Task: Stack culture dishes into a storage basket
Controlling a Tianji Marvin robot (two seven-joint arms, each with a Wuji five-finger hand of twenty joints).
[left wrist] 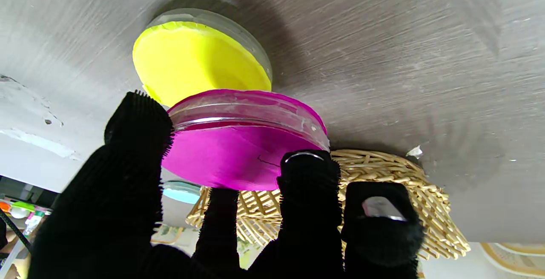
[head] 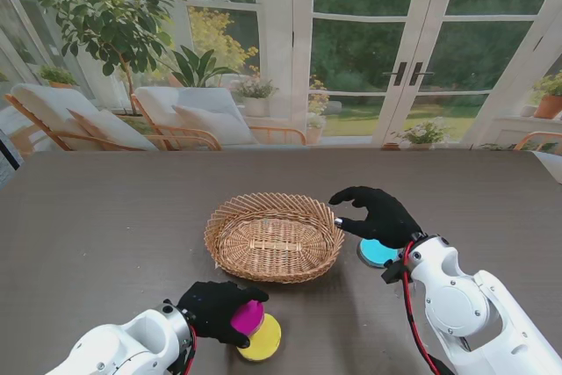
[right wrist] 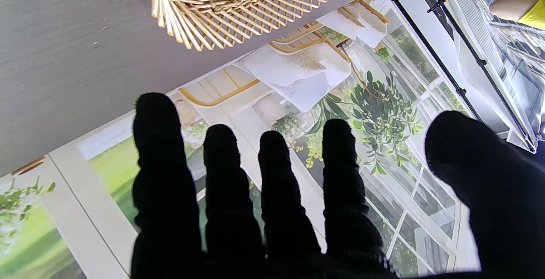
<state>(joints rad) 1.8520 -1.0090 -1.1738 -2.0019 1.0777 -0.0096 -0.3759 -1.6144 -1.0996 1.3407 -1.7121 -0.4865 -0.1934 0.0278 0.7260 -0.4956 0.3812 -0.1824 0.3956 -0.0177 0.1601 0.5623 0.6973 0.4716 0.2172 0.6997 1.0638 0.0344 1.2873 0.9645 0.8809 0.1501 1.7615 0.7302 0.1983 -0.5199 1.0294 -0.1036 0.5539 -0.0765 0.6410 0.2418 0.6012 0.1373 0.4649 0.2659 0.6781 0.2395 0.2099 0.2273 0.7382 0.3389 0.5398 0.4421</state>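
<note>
Stand view: left hand (head: 213, 307) fingers clamp the magenta dish (head: 248, 315); right hand (head: 379, 215) fingers spread, holding nothing.

Magenta dish (head: 248, 315) over yellow dish (head: 263, 340), basket (head: 274, 236) beyond
</note>
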